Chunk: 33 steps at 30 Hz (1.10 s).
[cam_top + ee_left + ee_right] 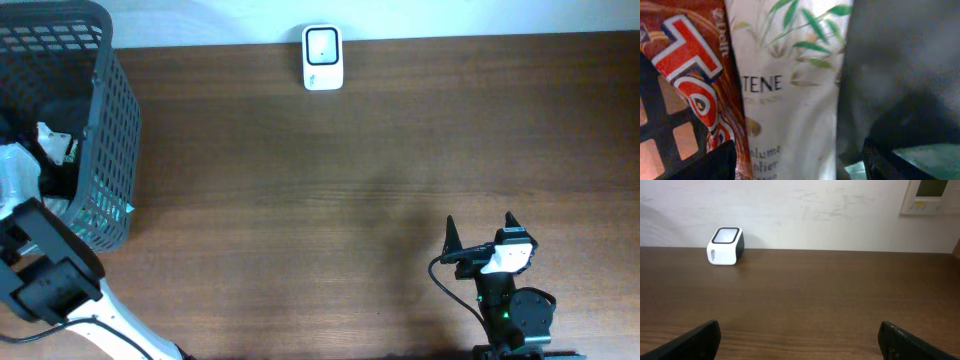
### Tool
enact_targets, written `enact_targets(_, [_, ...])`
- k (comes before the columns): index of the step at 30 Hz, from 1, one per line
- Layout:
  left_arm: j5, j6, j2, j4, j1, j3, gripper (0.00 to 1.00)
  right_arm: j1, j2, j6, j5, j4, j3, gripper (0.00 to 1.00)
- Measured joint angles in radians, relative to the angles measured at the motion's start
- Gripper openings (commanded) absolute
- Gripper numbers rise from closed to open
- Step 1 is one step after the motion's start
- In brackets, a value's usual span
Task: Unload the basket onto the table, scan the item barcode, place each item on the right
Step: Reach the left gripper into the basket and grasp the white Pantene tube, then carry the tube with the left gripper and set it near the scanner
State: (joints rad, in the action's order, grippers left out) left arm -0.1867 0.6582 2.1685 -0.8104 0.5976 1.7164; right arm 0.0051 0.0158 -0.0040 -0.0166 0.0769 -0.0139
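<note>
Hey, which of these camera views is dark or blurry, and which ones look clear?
Left wrist view: dim, too close, the white tube and red packet soft-focused. Overhead view: evenly lit and sharp, faint shadow on the table. Right wrist view: bright, the scanner crisp, fingertips dark and blurred.

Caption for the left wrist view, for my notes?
Left gripper open, facing a white leaf-print pouch set between a red snack packet and a dark pack.
</note>
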Motion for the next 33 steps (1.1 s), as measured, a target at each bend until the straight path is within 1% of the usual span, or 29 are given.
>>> enact_targets(2, [-0.013,-0.01,0.003,0.004,0.0,-0.001,0.54,0.0,0.0,0.001,0.0,0.0,0.0,0.98])
enact_targets(3, [-0.008,-0.017,0.003,0.002,0.0,-0.001,0.41,0.0,0.0,0.001,0.0,0.0,0.0,0.99])
enact_targets(4, [0.01,-0.021,0.003,-0.005,0.0,-0.001,0.31,0.0,0.0,0.0,0.0,0.0,0.0,0.99])
enact_targets(5, [0.031,-0.024,0.003,-0.012,0.0,-0.003,0.27,0.0,0.0,0.001,0.0,0.0,0.0,0.99])
enact_targets(7, [0.068,-0.031,0.002,-0.019,0.002,-0.002,0.24,0.0,0.0,0.001,0.0,0.0,0.0,0.99])
enact_targets(9, [0.081,-0.031,0.002,-0.038,0.004,0.003,0.0,0.0,0.0,0.0,0.0,0.0,0.0,0.99])
enact_targets(11, [0.085,-0.032,-0.006,-0.058,0.005,0.012,0.0,0.0,0.0,0.0,0.0,0.0,0.0,0.99])
enact_targets(13, [0.093,-0.085,-0.012,-0.072,0.005,0.026,0.0,0.0,0.0,0.0,0.0,0.0,0.0,0.99])
enact_targets(14, [0.1,-0.128,-0.012,-0.087,0.005,0.044,0.0,0.0,0.0,0.001,0.0,0.0,0.0,0.99])
enact_targets(15, [0.111,-0.223,-0.012,-0.097,0.005,0.08,0.0,0.0,0.0,0.001,0.0,0.0,0.0,0.99])
enact_targets(16, [0.137,-0.292,-0.014,-0.105,0.005,0.122,0.0,0.0,0.0,0.001,0.0,0.0,0.0,0.99])
enact_targets(18, [0.217,-0.366,-0.038,-0.098,0.005,0.201,0.0,0.0,0.0,0.001,0.0,0.0,0.0,0.99])
enact_targets(19, [0.306,-0.397,-0.08,-0.085,0.005,0.252,0.0,0.0,0.0,0.0,0.0,0.0,0.0,0.99])
enact_targets(20, [0.348,-0.415,-0.108,-0.078,0.005,0.28,0.0,0.0,0.0,0.001,0.0,0.0,0.0,0.99])
enact_targets(21, [0.431,-0.457,-0.169,-0.052,0.003,0.33,0.0,0.0,0.0,0.001,0.0,0.0,0.0,0.99])
enact_targets(23, [0.53,-0.542,-0.267,0.01,0.003,0.383,0.0,0.0,0.0,0.001,0.0,0.0,0.0,0.99])
enact_targets(25, [0.642,-0.649,-0.379,0.085,0.003,0.409,0.0,0.0,0.0,0.0,0.0,0.0,0.0,0.99])
enact_targets(27, [0.73,-0.785,-0.443,0.153,0.003,0.412,0.0,0.0,0.0,0.0,0.0,0.0,0.0,0.99])
enact_targets(29, [0.805,-0.971,-0.489,0.18,-0.005,0.412,0.0,0.0,0.0,0.001,0.0,0.0,0.0,0.99])
enact_targets(30, [0.863,-1.092,-0.516,0.185,-0.021,0.412,0.0,0.0,0.0,0.001,0.0,0.0,0.0,0.99])
enact_targets(32, [0.919,-1.188,-0.534,0.183,-0.09,0.412,0.0,0.0,0.0,0.0,0.0,0.0,0.0,0.99])
enact_targets(33, [0.944,-1.239,-0.537,0.172,-0.166,0.412,0.0,0.0,0.0,0.001,0.0,0.0,0.0,0.99])
